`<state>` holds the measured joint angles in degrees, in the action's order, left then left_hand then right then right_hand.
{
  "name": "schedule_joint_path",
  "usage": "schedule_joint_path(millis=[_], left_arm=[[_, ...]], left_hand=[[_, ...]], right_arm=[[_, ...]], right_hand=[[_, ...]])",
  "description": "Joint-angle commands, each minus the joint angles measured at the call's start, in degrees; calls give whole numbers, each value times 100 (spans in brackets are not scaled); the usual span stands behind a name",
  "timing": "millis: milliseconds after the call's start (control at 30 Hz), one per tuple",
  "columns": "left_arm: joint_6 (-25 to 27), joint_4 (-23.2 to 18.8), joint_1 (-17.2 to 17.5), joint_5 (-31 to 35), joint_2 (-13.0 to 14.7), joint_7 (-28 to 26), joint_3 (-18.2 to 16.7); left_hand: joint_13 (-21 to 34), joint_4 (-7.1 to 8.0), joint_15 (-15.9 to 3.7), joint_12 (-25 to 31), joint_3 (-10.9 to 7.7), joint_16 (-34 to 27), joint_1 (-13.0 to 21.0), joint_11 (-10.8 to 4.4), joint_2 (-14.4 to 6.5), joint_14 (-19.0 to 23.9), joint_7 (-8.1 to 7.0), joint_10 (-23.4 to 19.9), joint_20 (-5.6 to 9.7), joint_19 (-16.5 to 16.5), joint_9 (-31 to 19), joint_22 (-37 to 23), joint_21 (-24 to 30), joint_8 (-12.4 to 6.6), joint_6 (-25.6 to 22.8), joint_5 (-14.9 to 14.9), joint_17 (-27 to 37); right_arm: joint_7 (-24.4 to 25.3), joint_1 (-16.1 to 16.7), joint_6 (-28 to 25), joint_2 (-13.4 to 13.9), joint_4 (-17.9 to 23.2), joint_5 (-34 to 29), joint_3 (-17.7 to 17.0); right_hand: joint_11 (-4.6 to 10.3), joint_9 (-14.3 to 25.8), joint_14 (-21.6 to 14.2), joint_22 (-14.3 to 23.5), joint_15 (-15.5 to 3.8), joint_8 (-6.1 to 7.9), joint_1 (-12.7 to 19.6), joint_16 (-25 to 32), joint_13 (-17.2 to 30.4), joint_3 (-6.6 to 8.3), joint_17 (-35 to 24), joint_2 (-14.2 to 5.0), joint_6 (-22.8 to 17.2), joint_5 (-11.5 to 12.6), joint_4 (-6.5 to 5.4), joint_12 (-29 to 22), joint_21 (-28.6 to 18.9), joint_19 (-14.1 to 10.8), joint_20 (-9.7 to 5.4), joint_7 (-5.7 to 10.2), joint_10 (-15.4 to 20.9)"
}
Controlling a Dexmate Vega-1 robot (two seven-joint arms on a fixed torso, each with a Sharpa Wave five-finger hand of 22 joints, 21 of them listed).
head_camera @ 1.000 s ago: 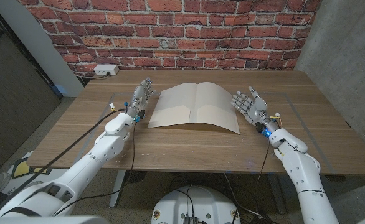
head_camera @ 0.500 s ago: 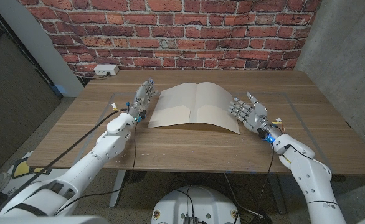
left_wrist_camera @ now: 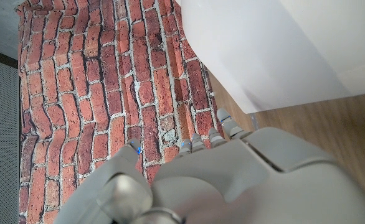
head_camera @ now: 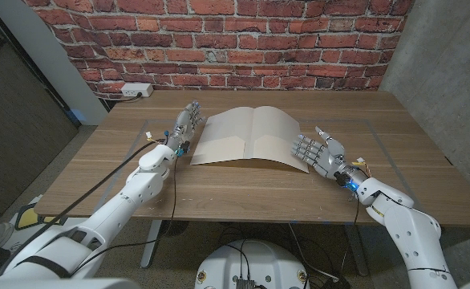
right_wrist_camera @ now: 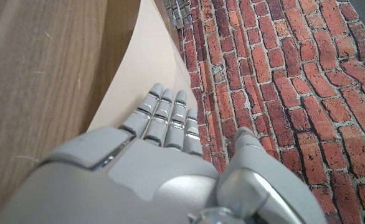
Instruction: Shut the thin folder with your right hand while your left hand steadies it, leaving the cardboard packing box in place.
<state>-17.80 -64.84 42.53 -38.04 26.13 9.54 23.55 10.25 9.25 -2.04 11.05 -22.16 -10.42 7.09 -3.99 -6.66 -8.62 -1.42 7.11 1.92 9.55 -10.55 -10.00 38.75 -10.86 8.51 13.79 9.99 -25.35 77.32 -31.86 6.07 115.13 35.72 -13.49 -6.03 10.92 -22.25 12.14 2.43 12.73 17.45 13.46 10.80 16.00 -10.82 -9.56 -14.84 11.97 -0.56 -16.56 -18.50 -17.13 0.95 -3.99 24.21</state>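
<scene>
The folder (head_camera: 251,136) was laid open at the middle of the bench (head_camera: 99,172). The left hand (head_camera: 185,126) was held beside its left edge and the right hand (head_camera: 317,152) at its right edge, fingers spread, nothing grasped.

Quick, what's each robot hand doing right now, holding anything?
Left hand: open, holding nothing, fingers beside the folder's left edge.
Right hand: open, holding nothing, fingers at the folder's right edge.

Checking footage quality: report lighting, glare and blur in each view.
Head view: even light, sharp, soft shadow under the folder. Left wrist view: folder washed out nearly white, left hand blurred close up. Right wrist view: right hand soft, bricks sharp, no glare.
</scene>
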Motion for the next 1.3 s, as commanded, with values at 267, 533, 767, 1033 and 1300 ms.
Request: schedule_joint_path(millis=[267,533,767,1033,1300], left_arm=[[11,411,-284,51,-131,159,69],[13,513,-361,77,-176,199,101],[9,589,-418,92,-229,241,133],[4,573,-416,117,-239,230,148],[31,493,-381,127,-224,203,156]], left_hand=[[20,-2,-79,26,-49,-21,-28,35,-179,-47,-10,37,246,110,-6,-13,-36,-17,-14,21,18],[20,-1,-81,25,-50,-20,-32,32,-179,-49,-6,41,246,108,-6,-14,-51,-14,-10,21,18],[21,-1,-75,21,-50,-20,-35,37,-178,-49,-10,51,249,105,-7,-15,-63,-11,-2,21,18],[21,-1,-76,23,-51,-20,-38,35,-178,-51,0,50,247,102,-7,-16,-78,-12,-4,21,18],[21,-1,-79,25,-53,-21,-41,45,-178,-49,4,47,245,99,-7,-16,-94,-12,-7,21,18]], right_arm=[[-513,176,-527,358,146,13,-24],[-697,321,-751,491,259,16,-68],[-748,452,-927,589,431,-14,-122],[-840,560,-1221,714,485,-43,-80],[-948,598,-1310,735,420,-87,-30]], right_hand=[[-20,33,-405,66,2,111,-41,65,38,134,-24,-3,-415,59,-107,-81,-207,-334,48,-50,319],[-63,42,-450,87,29,177,-77,21,40,176,-28,2,-661,55,-158,-76,-246,-333,65,-36,384],[-55,44,-466,98,40,129,-101,-11,41,200,-30,11,-604,50,-189,-63,-265,-318,57,-56,399],[-82,43,-477,103,73,102,-114,-26,41,213,-31,17,-572,47,-206,-49,-282,-326,66,-71,392],[-106,43,-472,106,96,87,-121,-45,42,226,-32,18,-563,46,-217,-36,-291,-322,80,-118,381]])
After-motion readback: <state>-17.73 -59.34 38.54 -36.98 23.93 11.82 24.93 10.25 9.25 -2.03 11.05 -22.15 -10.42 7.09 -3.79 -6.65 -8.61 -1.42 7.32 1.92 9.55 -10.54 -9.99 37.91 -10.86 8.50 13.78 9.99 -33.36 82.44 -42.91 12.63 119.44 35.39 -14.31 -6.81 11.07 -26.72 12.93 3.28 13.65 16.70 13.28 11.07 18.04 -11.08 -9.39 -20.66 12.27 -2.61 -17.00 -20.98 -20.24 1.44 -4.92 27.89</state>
